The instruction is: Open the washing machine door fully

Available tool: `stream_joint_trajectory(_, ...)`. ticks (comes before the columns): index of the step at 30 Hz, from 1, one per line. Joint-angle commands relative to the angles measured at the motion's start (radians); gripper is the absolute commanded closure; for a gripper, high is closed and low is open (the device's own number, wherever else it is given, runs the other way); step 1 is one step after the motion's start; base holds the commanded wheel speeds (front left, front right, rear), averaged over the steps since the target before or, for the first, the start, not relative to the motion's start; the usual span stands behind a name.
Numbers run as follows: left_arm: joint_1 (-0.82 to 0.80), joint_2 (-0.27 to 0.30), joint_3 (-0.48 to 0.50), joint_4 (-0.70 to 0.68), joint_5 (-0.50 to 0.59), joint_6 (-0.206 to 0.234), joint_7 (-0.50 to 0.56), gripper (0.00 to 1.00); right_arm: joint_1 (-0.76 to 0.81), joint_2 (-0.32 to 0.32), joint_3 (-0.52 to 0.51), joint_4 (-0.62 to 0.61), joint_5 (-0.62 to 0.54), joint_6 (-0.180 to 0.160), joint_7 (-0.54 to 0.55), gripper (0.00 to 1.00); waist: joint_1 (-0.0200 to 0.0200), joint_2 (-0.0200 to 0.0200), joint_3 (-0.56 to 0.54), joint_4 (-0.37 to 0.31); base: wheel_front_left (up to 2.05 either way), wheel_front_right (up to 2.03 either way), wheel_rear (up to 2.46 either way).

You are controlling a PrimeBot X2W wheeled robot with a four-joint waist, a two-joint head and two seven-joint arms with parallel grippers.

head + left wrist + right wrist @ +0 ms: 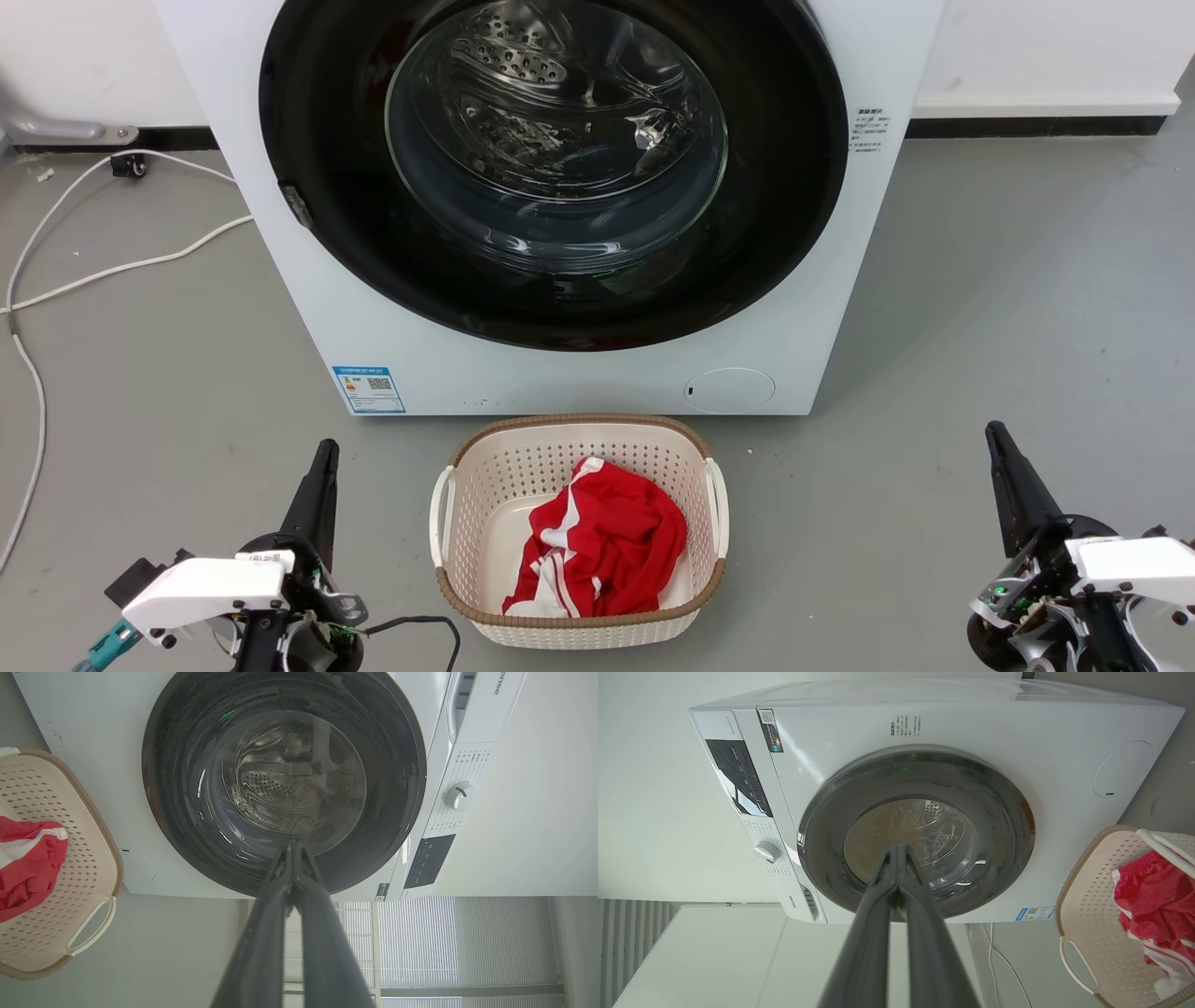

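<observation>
Both end effectors are seen held low and back from the work, the left end effector on one side of a cream laundry basket and the right end effector on the other. Each has its 2 dark fingers pressed together, with nothing gripped between them. The washing machine door, a glossy black disc with a clear glass bowl at its centre, is shown shut flush against the front of the white washing machine. It is well apart from either arm, so the task is judged not yet begun. A small grey catch is seen on the door's rim at the robot's left, which suggests that the hinge is on the right and that the left arm is better placed for the pull. The basket has been set on the floor just before the machine, beneath the door, presumably for ready loading; 1 red garment with white stripes is crumpled in it. Through the glass the perforated steel drum is seen, and no laundry can be made out inside. A white cable is trailed over the floor at the left.
</observation>
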Motion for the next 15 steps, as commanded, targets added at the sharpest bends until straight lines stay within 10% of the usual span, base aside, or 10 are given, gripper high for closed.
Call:
stream_joint_trajectory(1, 0.003, 0.001, 0.001, 0.001, 0.001, -0.003, 0.002, 1.0, -0.014, 0.002, -0.003, 0.002, -0.001, 0.0, 0.001, 1.0, 0.0, 0.0, 0.0, 0.0, 0.0, 0.0, 0.0)
stream_joint_trajectory(6, 0.001, -0.001, 0.0, 0.003, 0.001, 0.0, 0.0, 1.0, 0.002, 0.001, -0.001, 0.002, 0.0, 0.0, -0.001, 1.0, 0.0, 0.0, 0.0, 0.0, 0.0, 0.0, 0.0)
stream_joint_trajectory(7, 0.004, -0.003, 0.001, 0.012, 0.0, 0.0, -0.001, 0.0, 0.007, 0.003, 0.0, 0.011, 0.0, 0.0, -0.001, 0.0, 0.0, 0.0, 0.0, 0.0, 0.0, 0.0, 0.0)
stream_joint_trajectory(15, 0.004, -0.004, -0.036, -0.01, 0.017, 0.0, -0.039, 0.0, 0.031, 0.005, 0.002, -0.026, -0.022, 0.0, -0.04, 0.0, 0.0, 0.0, -0.001, 0.001, 0.0, 0.0, 0.0)
